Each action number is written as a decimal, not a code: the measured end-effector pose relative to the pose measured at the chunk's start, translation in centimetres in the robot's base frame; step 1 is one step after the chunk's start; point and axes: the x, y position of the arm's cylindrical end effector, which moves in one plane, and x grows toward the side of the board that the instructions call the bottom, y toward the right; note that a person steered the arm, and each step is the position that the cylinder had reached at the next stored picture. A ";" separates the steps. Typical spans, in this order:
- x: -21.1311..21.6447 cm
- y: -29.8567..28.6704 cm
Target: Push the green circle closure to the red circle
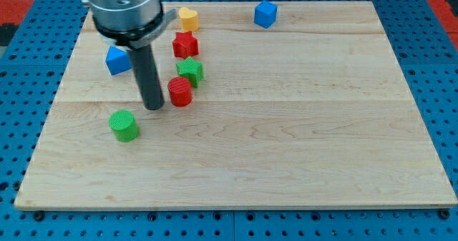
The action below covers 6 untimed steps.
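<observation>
Between the two cylinders sits my tip, a bare dark rod with nothing to open or close and nothing held. Down to the view's lower left lies the green circle, a small plastic cylinder, near but apart. Just beside my tip on the view's right stands the red circle cylinder, a green star block touching it behind. Pushing from here looks wrong-sided; I'd judge the tip must get round to the green's lower left. Pale wooden board, plenty of room.

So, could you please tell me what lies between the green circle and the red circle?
Only my tip, in the camera view: it stands just left of the red circle, above and right of the green circle. The rest is bare board.
</observation>
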 end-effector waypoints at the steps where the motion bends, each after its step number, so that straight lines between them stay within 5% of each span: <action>1: -1.3 -1.6; 2: 0.0 -8.5; 3: 4.9 -8.7; 5: 5.0 1.0; 6: 5.7 0.7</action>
